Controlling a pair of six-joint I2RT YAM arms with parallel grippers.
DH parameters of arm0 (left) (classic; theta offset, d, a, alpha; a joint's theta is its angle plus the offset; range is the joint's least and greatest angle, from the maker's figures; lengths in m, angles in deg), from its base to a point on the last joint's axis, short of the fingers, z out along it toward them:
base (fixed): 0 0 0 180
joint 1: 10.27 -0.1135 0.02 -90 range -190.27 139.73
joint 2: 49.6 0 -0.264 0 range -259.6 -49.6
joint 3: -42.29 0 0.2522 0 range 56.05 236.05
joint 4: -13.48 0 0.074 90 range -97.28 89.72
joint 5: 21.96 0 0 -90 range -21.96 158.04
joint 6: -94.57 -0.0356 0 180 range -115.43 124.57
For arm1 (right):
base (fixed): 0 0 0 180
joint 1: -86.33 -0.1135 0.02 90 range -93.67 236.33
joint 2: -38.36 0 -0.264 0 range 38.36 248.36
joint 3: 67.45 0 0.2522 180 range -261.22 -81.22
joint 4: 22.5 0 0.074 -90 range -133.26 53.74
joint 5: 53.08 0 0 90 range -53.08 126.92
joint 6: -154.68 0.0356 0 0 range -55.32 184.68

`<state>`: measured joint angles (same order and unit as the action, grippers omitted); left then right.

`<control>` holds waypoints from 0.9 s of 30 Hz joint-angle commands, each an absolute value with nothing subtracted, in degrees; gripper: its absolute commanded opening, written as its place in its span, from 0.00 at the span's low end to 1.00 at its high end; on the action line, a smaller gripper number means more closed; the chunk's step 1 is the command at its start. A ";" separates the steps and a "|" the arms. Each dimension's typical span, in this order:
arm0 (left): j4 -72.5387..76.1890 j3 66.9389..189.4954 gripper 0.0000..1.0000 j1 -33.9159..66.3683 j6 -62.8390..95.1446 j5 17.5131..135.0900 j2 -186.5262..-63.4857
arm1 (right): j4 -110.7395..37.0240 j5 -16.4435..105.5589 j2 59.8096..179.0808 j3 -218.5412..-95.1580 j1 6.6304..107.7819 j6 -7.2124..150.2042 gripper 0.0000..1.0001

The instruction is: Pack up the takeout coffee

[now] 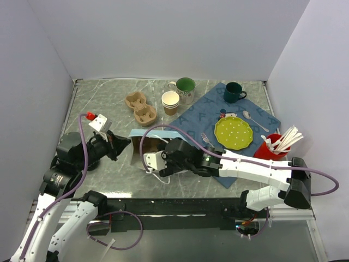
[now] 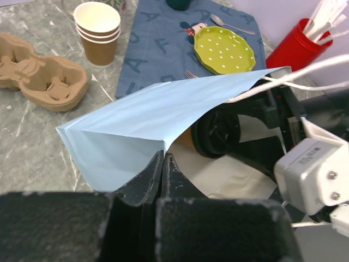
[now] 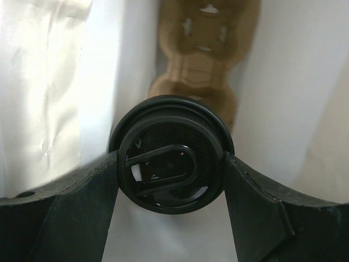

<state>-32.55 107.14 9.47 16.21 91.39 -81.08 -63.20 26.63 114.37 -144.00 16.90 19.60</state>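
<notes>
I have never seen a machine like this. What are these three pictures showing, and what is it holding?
These are two white and black robot arms fixed at the near edge of a marble-look table. One picture is taken from above; the other two come from small cameras on each wrist.

The left gripper is shut on the edge of a light blue paper bag, keeping its mouth open. The right gripper holds the takeout coffee, seen by its round black plastic lid, and it is inside the bag.

Also on the table: a brown cardboard cup carrier, a stack of lidless brown paper cups, two green mugs, a yellow-green dotted plate on a blue cloth, and a red cup of white utensils.
</notes>
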 commanded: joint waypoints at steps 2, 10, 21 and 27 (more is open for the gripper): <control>-29.73 106.50 0.01 9.68 14.68 95.38 -80.19 | -56.93 27.86 114.92 -144.68 18.30 20.65 0.58; -30.69 106.76 0.01 9.68 11.69 99.42 -83.09 | -49.89 29.17 117.46 -142.56 22.08 15.82 0.57; -31.74 105.27 0.01 9.68 6.34 100.03 -83.08 | -56.21 41.65 115.71 -141.87 26.22 9.67 0.60; -30.97 104.92 0.01 9.76 4.22 99.06 -82.30 | -55.69 39.91 116.76 -140.28 26.13 7.73 0.59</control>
<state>-32.97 105.02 9.50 7.47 98.17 -82.86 -55.44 39.11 117.56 -141.05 26.22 10.01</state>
